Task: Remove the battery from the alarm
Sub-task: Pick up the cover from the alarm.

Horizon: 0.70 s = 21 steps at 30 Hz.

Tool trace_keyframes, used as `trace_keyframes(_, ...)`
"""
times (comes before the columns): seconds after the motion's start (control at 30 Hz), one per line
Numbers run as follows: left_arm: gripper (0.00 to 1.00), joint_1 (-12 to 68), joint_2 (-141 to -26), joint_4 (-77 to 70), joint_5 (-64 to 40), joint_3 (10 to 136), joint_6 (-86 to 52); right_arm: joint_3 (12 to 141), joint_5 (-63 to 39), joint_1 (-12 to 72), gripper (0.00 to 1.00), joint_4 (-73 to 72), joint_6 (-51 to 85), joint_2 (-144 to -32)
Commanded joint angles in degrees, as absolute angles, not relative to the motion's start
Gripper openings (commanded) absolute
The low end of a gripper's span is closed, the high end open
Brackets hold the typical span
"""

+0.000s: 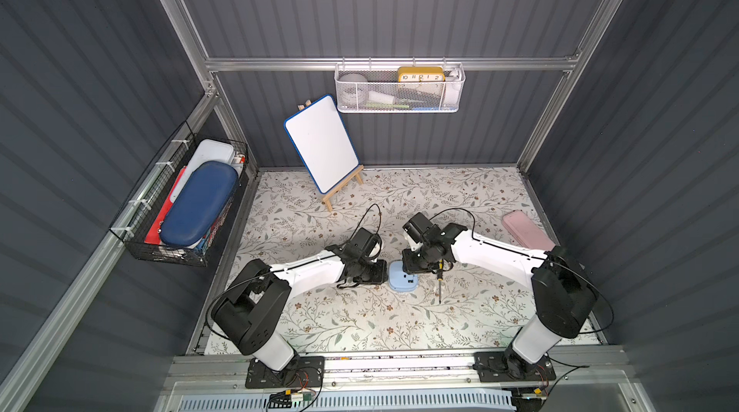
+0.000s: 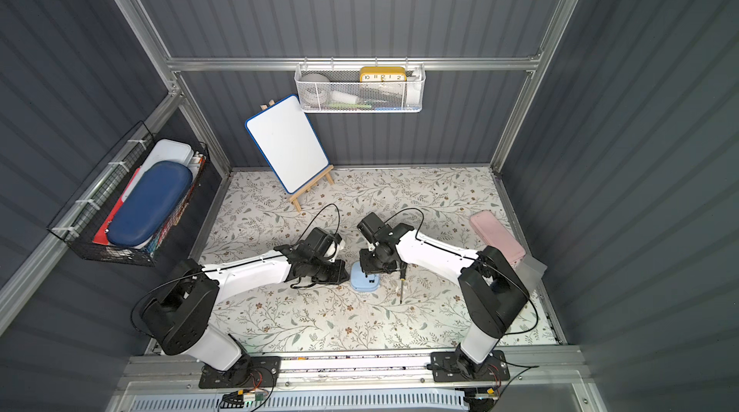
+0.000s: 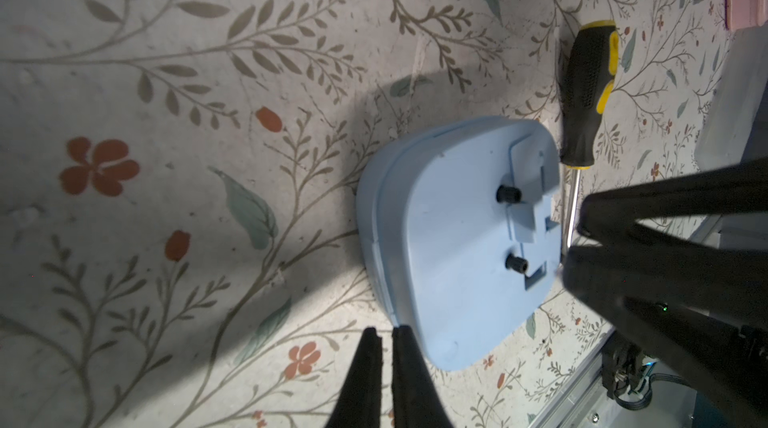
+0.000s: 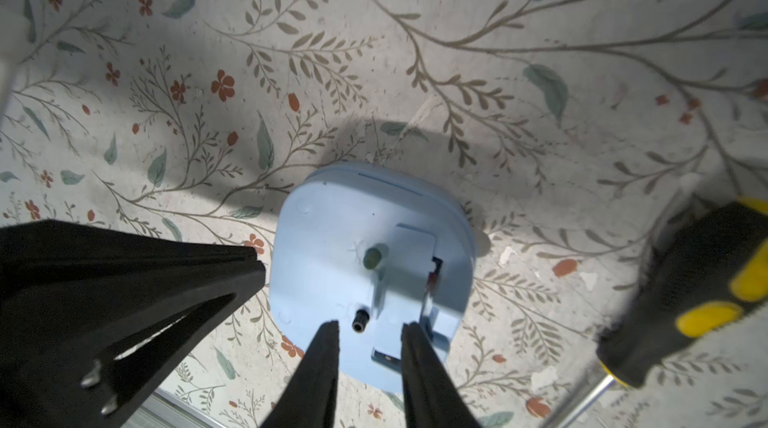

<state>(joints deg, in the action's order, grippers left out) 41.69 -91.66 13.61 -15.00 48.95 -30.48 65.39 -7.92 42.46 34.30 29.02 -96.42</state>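
1. I see the alarm (image 1: 403,278) lying face down on the tabletop (image 1: 360,322), about midway between its left and right edges and somewhat nearer the front edge than the back.
2. Its plain blue back faces up. In my left wrist view two small black knobs (image 3: 509,195) stand on it beside the flat battery cover (image 3: 530,164).
3. My right gripper (image 4: 370,326) hangs over the back of the alarm with its jaws apart, one on either side of a knob and the cover's edge. I cannot tell whether they touch the plastic.
4. My left gripper (image 3: 385,332) sits low just beside the alarm's left side, jaws almost together with nothing between them.
5. I cannot make out the battery itself. Only a dark slit with a reddish mark shows along the cover's edge in the right wrist view.
6. A black and yellow screwdriver (image 1: 440,282) lies just to the right of the alarm, its tip toward the front edge.
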Motion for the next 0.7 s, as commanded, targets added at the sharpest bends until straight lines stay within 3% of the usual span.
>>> trace_keyframes(0.0,0.14,41.9,-91.2,14.7,-15.2,49.4,-30.1,67.2,-8.1,43.2,0.30,36.2,27.6,-98.1)
trace_keyframes(0.47,0.13,41.9,-90.7,14.3,-15.4,48.7,-30.1,68.2,-4.9,43.5,0.26,36.1,27.9,-100.9)
trace_keyframes(0.67,0.13,41.9,-90.5,14.5,-15.4,48.7,-30.1,68.4,-4.9,43.5,0.18,36.3,28.3,-101.7)
